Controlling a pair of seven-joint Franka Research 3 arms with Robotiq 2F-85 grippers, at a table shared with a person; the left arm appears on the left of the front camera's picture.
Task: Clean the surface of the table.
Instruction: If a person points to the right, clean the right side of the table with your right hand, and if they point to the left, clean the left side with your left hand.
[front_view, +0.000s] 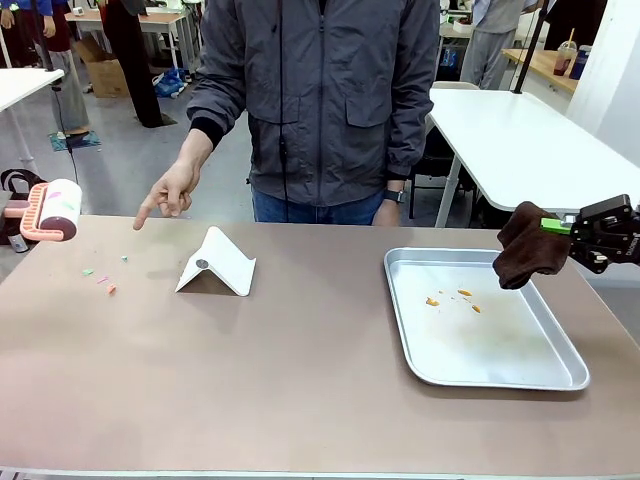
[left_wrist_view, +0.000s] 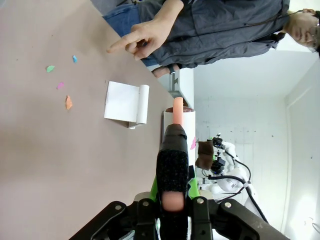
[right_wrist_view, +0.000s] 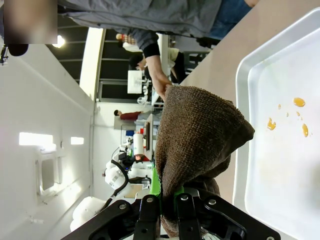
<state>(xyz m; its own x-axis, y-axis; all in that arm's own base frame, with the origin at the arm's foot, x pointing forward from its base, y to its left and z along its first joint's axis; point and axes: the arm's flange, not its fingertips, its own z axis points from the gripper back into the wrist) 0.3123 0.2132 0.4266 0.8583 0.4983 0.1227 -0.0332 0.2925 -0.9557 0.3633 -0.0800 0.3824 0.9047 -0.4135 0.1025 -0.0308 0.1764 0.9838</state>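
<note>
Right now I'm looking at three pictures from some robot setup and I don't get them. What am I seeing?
A two-armed robot shares a brown table with a person. The wide picture looks across it from between the arms; the other two come from cameras on each wrist. The left gripper is shut on a pink-handled lint roller, the right gripper on a brown cloth. On the table lie small coloured scraps, where the person's hand points, a folded white stand, and a metal tray with orange drops.

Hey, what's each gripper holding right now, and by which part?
The left gripper is shut on the lint roller, gripping its handle. The right gripper is shut on the brown cloth, pinching one bunched end.
</note>
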